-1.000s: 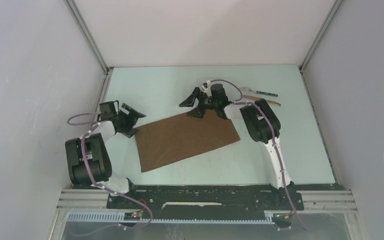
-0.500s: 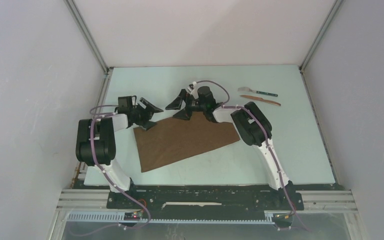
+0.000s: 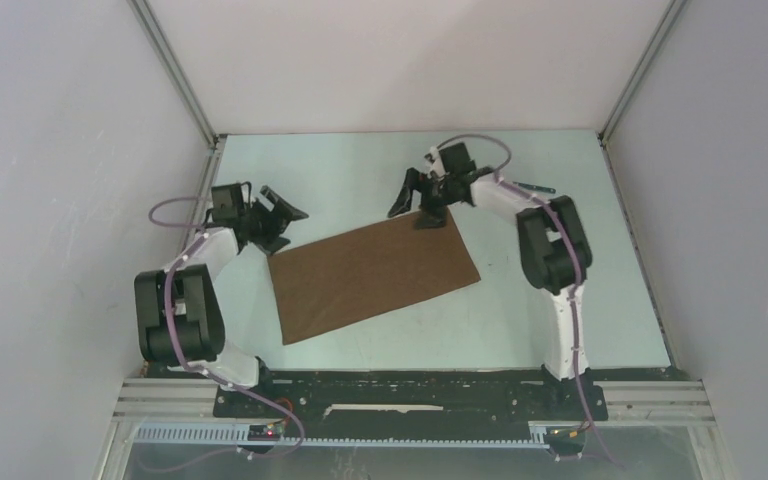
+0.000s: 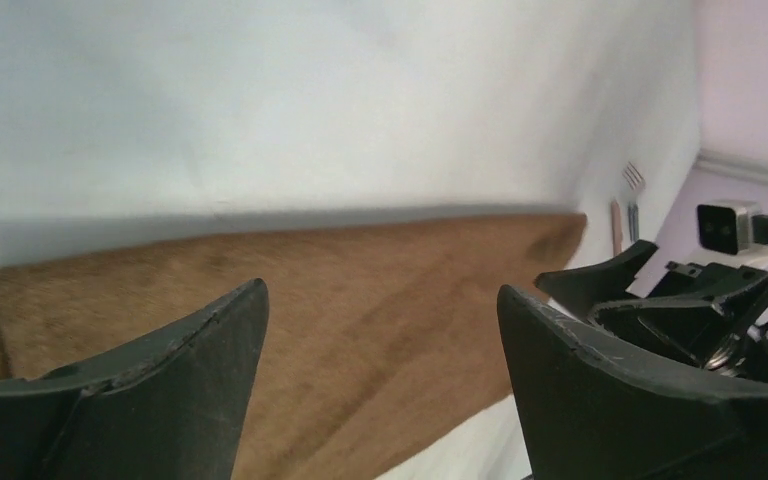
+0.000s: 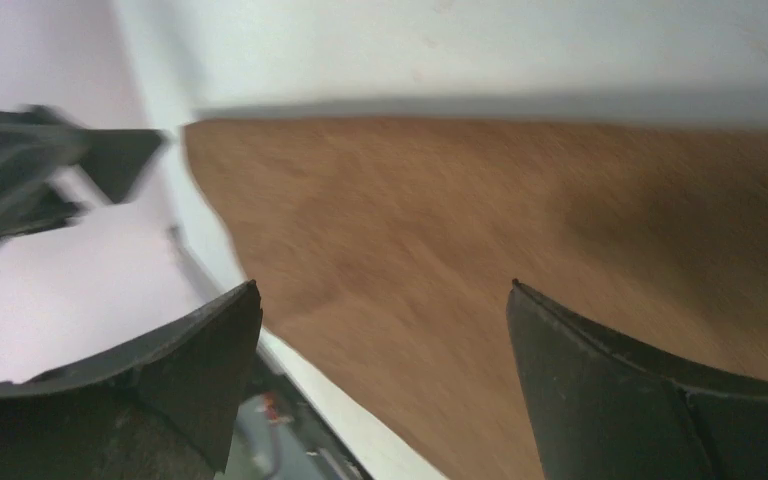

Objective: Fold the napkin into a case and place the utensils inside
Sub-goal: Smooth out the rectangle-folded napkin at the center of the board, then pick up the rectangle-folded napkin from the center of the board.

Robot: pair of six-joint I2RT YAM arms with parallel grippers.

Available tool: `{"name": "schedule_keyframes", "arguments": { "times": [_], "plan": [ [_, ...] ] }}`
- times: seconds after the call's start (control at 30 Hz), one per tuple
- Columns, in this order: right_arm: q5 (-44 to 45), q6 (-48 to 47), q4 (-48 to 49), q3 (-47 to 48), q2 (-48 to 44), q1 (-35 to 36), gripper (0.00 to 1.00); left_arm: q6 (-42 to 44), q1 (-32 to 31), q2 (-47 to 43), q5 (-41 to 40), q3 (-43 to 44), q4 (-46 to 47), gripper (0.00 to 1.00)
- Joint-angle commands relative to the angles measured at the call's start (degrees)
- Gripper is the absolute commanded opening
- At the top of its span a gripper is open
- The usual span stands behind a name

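Arms first, from the overhead view: both reach inward from the near edge, elbows bent. The left gripper [image 3: 282, 222] hangs just off the far-left corner of the napkin [image 3: 375, 275], and the right gripper [image 3: 415, 212] sits over the cloth's far edge; both are spread wide and carry nothing. The napkin lies flat and unfolded mid-counter, a plain dark-brown quadrilateral skewed so its right side runs toward the far edge of the pale counter [image 3: 340, 170]. Of the utensils [image 3: 538, 187] only a dark handle tip shows past the right arm, toward the far-right corner. Through the left wrist camera, the left gripper [image 4: 380, 295] shows two black wedge-shaped fingers set well apart, with the napkin [image 4: 290, 260] below them, matte and softly napped. The right gripper [image 4: 650, 300] and the thin utensils [image 4: 626, 210] appear beyond it. The right wrist camera shows the right gripper [image 5: 382, 290] equally wide above the brown cloth [image 5: 460, 220], with the left gripper [image 5: 50, 170] blurred at the far side.
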Motion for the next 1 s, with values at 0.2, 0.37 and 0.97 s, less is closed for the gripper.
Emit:
{"name": "schedule_keyframes", "arguments": {
  "times": [0.2, 0.37, 0.97],
  "plan": [
    [37.8, -30.7, -50.6, 2.0, -15.2, -4.6, 0.99, 18.4, -11.4, -13.5, 3.6, 10.8, -18.7, 0.93],
    [36.0, -32.4, -51.8, 5.9, -9.8, -5.2, 0.90, 19.6, -14.4, -18.1, 5.2, 7.6, -20.9, 0.93],
    [38.8, -32.1, -55.9, 16.8, 3.3, -1.4, 0.79, 19.5, -17.2, -27.9, 7.6, -1.8, -19.1, 0.93]
  ]
}}
